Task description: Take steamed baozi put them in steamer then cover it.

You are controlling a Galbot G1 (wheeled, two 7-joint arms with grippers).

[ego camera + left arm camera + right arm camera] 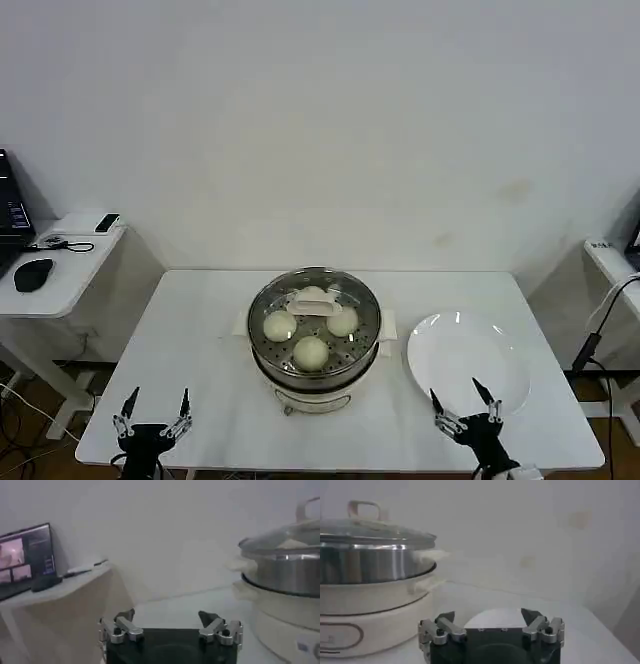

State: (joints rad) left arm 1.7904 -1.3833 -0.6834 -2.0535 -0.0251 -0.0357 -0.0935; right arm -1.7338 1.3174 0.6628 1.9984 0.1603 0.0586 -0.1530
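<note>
The steamer stands at the middle of the white table, and several cream-white baozi lie on its perforated tray. The clear glass cover sits on top of it, its cream bar handle across the middle. The steamer and the cover also appear in the left wrist view, and the steamer under the cover in the right wrist view. My left gripper is open at the table's near left edge. At the near right edge my right gripper is open, just in front of the plate.
A flat white plate lies to the right of the steamer. A side desk at the far left holds a mouse and a monitor. Another desk edge and cables are at the far right.
</note>
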